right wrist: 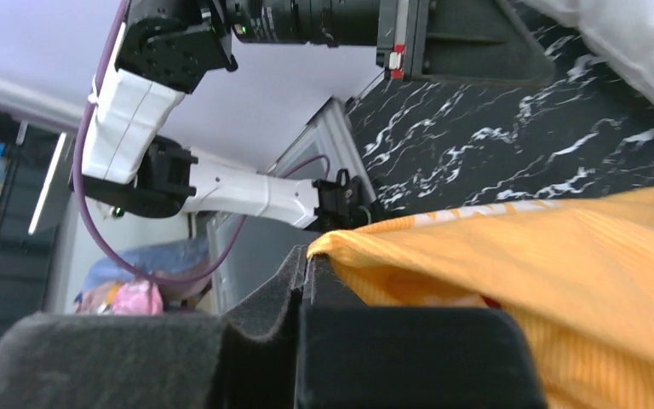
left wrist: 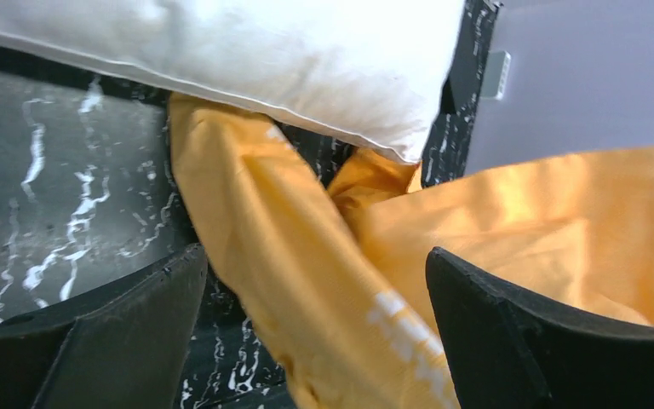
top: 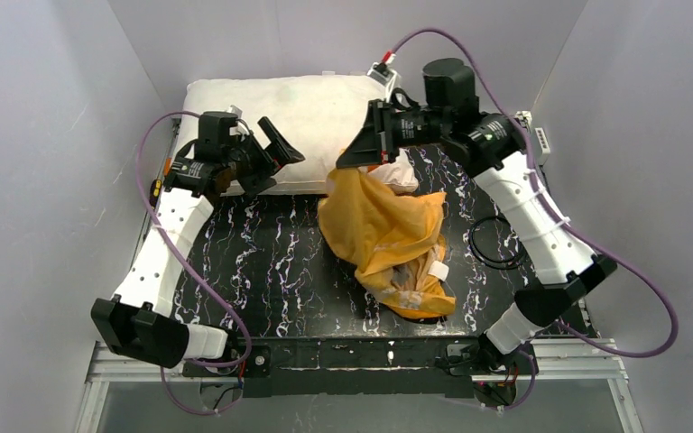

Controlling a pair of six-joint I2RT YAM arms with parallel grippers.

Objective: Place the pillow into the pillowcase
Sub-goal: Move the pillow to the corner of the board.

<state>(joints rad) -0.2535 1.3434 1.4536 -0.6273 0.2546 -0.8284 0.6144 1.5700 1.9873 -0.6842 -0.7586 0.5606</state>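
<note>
Orange pillowcase [top: 388, 239] edge is pinched in clenched right hand [top: 346, 161] at pillow [top: 298, 104] corner; left hand [top: 271, 165] is left released, empty.

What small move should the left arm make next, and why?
Probably the left gripper should go forward to the pillowcase and close on its edge. The right gripper is shut on one part of it beside the pillow; the left one is open, with the orange cloth right ahead of it.
</note>
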